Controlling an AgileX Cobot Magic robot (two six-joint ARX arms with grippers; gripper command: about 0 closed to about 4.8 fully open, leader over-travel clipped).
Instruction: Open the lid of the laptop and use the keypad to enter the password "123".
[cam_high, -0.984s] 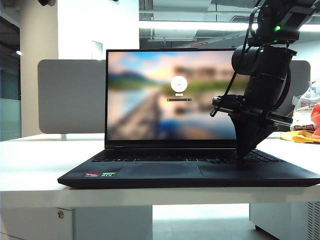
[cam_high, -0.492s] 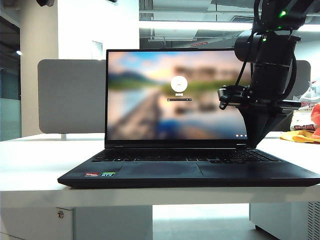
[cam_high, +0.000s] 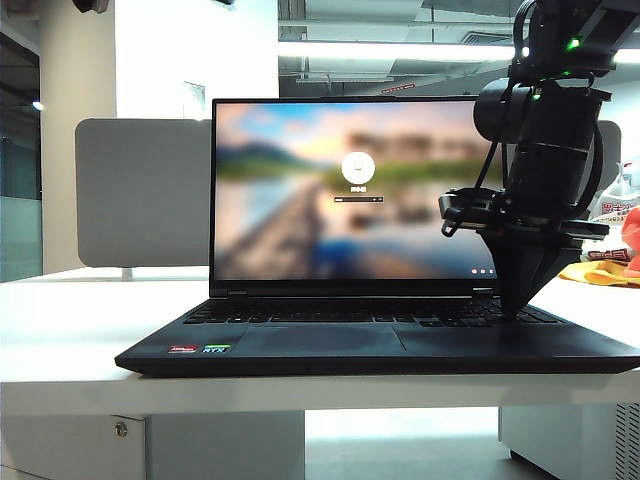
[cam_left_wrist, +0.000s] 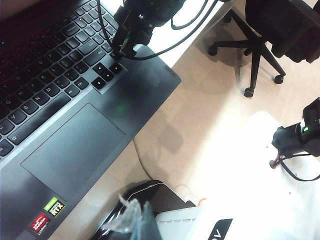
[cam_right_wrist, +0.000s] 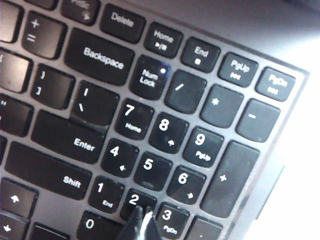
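Observation:
The black laptop stands open on the white table, its lid upright and the screen lit with a login picture. My right gripper points down onto the right end of the keypad, shut. In the right wrist view its closed tips rest on the "2" key, between "1" and "3". The left wrist view shows it from above over the keypad. My left gripper hangs off the laptop's front corner, shut and empty.
A grey divider stands behind the laptop. Yellow and orange packets lie at the table's right. An office chair stands on the floor beyond the table edge. A black and white housing sits under my left gripper.
My right gripper lifted off the keys, shifted a little to the right, and came down on the keypad again. Its jaws stayed shut. The laptop has not moved.

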